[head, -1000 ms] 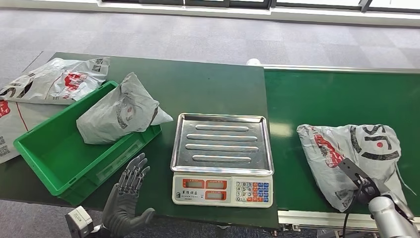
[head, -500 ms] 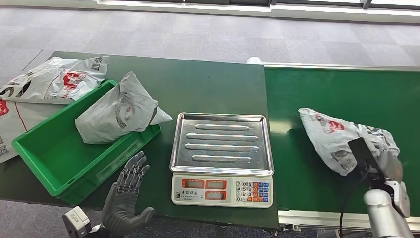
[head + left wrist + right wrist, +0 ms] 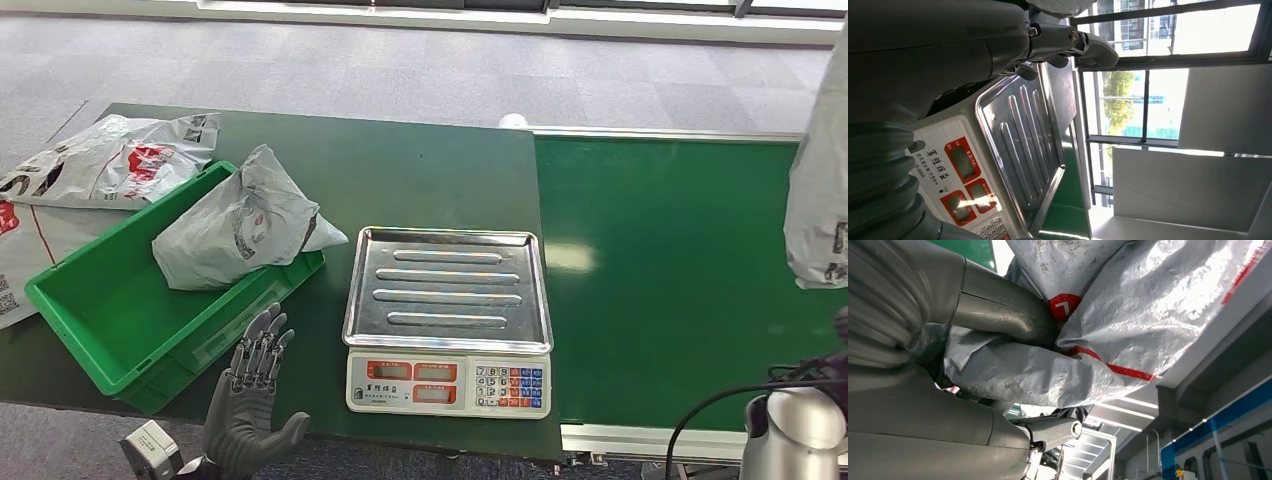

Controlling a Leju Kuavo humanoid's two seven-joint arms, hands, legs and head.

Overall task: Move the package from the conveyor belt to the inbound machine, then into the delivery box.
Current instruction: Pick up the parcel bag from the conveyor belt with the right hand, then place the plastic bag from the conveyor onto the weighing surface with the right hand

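Both my hands show: my right hand (image 3: 973, 365) grips the grey package (image 3: 820, 190), lifted above the conveyor belt (image 3: 680, 270); my left hand (image 3: 248, 405) hovers empty, fingers spread, beside the scale (image 3: 448, 315).

from my station the head view is evenly lit and sharp, with a soft pale reflection on the conveyor belt (image 3: 680, 250) just beside the scale tray (image 3: 448, 290), which shines brightly along its ridges. in the left wrist view the windows (image 3: 1168, 70) beyond that tray are blown out white, while the left hand (image 3: 938, 45) close to the lens is dark and soft. in the right wrist view the package (image 3: 1128, 315) glares, crinkled and slightly blurred.
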